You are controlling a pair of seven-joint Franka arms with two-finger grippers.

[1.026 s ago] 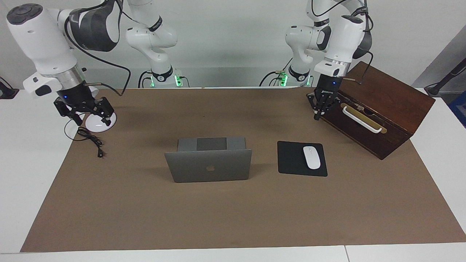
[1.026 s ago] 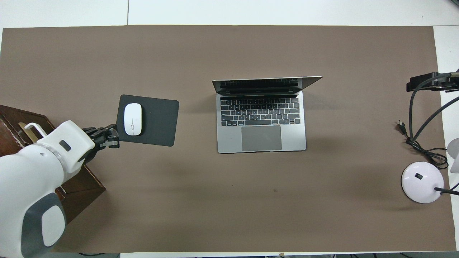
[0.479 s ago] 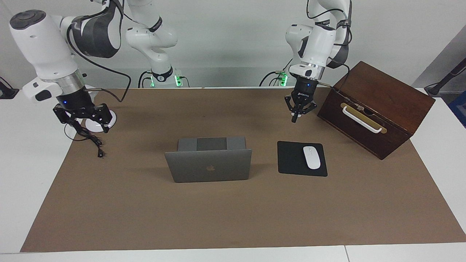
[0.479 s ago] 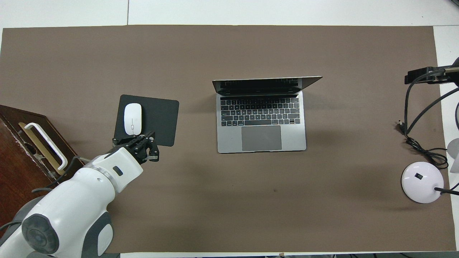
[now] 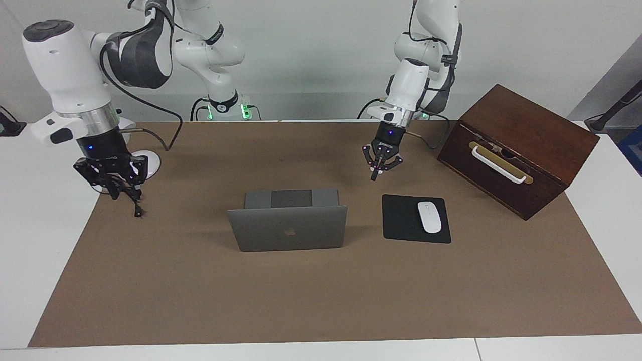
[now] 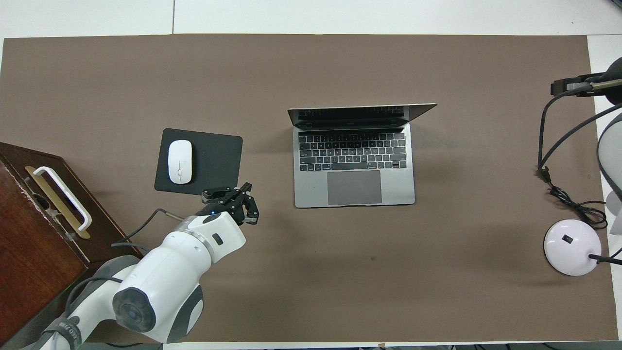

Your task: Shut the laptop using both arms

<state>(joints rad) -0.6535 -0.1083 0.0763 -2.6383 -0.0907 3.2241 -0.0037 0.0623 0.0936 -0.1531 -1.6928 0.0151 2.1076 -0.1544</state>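
Silver-grey and thin, your laptop (image 5: pixel 287 226) stands open mid-mat on the matte brown table cover (image 5: pixel 321 301), screen upright. Beside it, toward the left arm's end, a white mouse (image 5: pixel 429 216) lies on a flat black mouse pad (image 5: pixel 401 220). Your left gripper (image 5: pixel 374 175) hangs pinched shut over bare mat between them. The right gripper (image 5: pixel 114 193), half-narrowed on nothing you can make out, hovers over the lamp's black cord (image 5: pixel 134 203).

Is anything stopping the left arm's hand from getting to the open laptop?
Probably not: the left hand hangs over bare mat between the laptop and the mouse pad, with nothing between them.
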